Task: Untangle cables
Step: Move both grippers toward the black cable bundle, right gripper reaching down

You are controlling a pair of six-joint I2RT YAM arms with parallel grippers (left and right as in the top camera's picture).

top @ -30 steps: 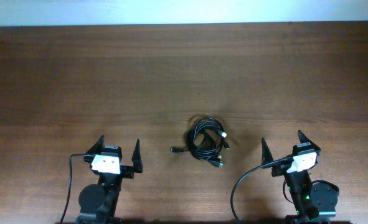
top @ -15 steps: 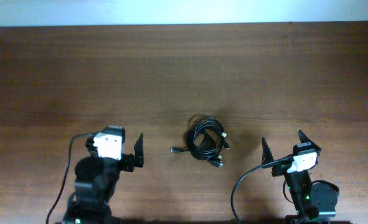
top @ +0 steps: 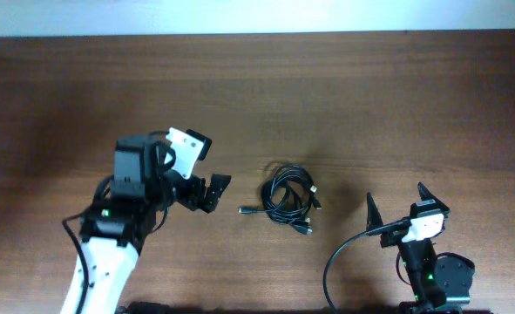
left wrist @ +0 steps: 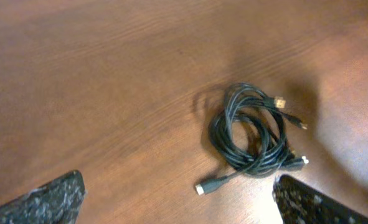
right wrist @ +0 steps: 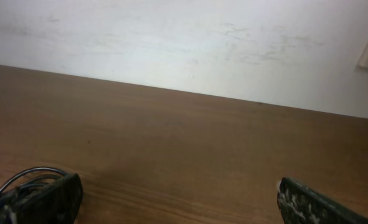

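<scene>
A bundle of thin black cables [top: 286, 195] lies coiled on the wooden table near the centre, with small plug ends sticking out to the left and right. In the left wrist view the cables [left wrist: 249, 138] show a gold-tipped plug and a silvery plug. My left gripper [top: 210, 193] is open and empty, hovering just left of the bundle; it also shows in the left wrist view [left wrist: 177, 199]. My right gripper [top: 399, 206] is open and empty at the front right, apart from the cables. In the right wrist view the right gripper [right wrist: 177, 199] faces the far wall, with a bit of cable [right wrist: 22, 177] at lower left.
The wooden table [top: 257, 96] stretches wide behind the cables. A white wall [right wrist: 184, 43] runs along its far edge. A thick black arm cable [top: 335, 266] loops beside the right arm's base.
My left arm has risen from its rest pose and swung forward and right toward the cable bundle. The right arm and the cables have not moved.
</scene>
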